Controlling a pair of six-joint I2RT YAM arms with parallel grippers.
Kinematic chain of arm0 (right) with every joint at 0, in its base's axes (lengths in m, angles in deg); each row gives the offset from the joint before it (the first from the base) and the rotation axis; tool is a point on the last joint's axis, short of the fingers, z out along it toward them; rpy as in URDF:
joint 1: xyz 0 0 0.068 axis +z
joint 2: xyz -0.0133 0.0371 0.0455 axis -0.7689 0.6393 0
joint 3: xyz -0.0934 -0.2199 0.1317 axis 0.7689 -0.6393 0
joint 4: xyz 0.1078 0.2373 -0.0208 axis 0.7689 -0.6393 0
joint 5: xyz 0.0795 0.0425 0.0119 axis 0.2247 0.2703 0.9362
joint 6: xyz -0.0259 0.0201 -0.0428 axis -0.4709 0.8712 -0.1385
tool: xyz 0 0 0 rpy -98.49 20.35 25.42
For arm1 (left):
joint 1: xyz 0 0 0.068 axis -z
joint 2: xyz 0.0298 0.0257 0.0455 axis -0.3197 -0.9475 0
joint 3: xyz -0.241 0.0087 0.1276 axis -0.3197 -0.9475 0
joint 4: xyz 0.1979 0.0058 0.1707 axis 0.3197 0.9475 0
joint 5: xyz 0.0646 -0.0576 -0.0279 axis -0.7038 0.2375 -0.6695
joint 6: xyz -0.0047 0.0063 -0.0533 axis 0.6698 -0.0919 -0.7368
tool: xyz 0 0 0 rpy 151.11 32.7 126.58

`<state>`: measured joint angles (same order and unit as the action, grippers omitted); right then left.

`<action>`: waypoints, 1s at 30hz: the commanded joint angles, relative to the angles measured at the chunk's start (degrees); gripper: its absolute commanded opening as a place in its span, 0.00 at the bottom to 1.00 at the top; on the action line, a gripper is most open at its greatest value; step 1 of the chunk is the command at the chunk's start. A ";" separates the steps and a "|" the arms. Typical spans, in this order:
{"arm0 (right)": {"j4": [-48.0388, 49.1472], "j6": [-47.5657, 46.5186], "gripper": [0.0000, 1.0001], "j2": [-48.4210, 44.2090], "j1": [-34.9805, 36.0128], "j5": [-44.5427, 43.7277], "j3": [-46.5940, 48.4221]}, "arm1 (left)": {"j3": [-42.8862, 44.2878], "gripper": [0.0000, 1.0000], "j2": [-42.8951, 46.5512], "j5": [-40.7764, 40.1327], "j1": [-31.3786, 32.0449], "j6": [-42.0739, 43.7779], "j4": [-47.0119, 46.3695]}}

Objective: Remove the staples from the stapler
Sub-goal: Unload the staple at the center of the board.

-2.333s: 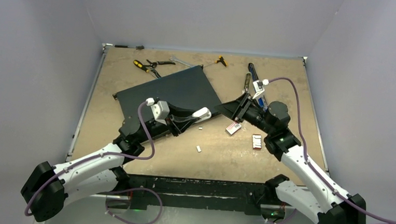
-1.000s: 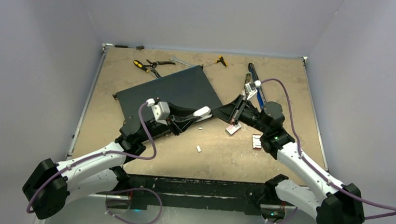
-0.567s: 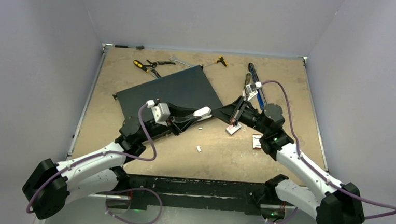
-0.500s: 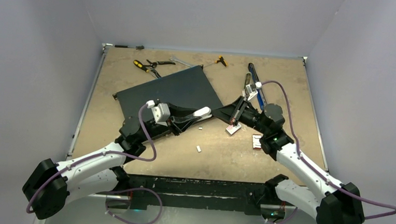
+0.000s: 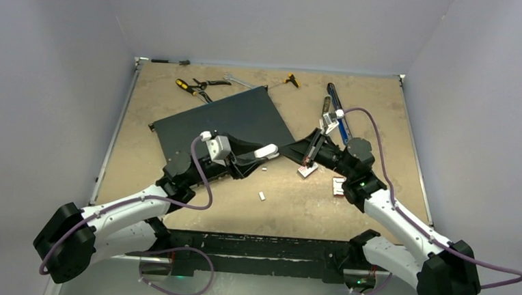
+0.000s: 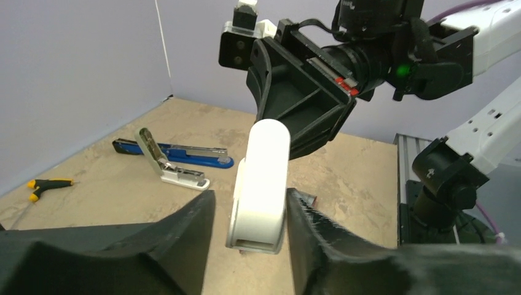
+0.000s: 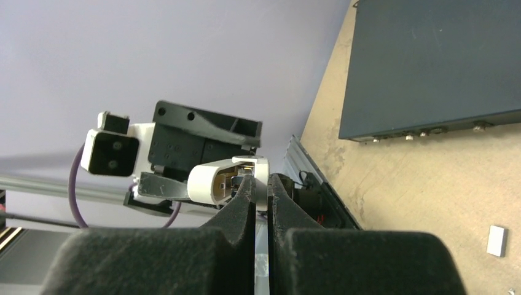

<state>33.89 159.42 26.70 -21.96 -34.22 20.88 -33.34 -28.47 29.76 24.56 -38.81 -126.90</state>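
Has the white stapler (image 6: 263, 172) between the two fingers of the left end effector (image 6: 250, 203), over the middle of the worktop (image 5: 295, 214), long axis pointing away toward the right arm. In the left wrist view, shows one finger (image 6: 319, 246) right against the stapler's side and a sliver of worktop between the stapler and the other finger; firm grip or loose cradle, cannot tell. Meets the stapler's far end with the right end effector (image 7: 261, 184), closed down to a hairline, tips at the stapler's open mouth with bare metal visible inside the white shell; anything pinched there or not, cannot tell. Finds the staples (image 5: 262, 196) as a tiny pale strip lying flat on the worktop, nearer the arm bases than the stapler and well apart from both end effectors. Shows a smaller pale bit (image 5: 264, 167) closer to the stapler, too small to name. More staples inside the stapler or not, cannot tell. Has a red-and-white box (image 5: 307, 169) on the worktop just beside the right arm's wrist and a second box (image 5: 339, 186) near it, toward the right edge. Farther back, shows a dark flat panel (image 5: 226, 118), a blue stapler (image 6: 196, 153) with an open grey stapler (image 6: 175, 172) just beside it, and pliers (image 5: 193, 85), a wrench (image 5: 238, 81) and a yellow-handled tool (image 5: 291, 79) along the far edge
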 commanded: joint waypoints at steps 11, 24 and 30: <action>-4.28 -5.71 0.00 -0.57 0.97 1.15 3.14 | 3.66 0.59 -1.83 0.66 0.21 0.35 0.42; -8.56 -9.16 0.00 -0.62 0.97 -0.27 4.62 | 6.06 0.58 -5.68 3.28 0.31 0.72 3.42; -9.00 -9.91 0.00 0.12 0.97 -0.23 5.23 | 6.91 0.42 -6.05 3.12 0.37 1.52 4.89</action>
<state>24.14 151.18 26.74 -21.11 -34.40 22.80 -29.44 -34.39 31.99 24.62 -38.75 -121.98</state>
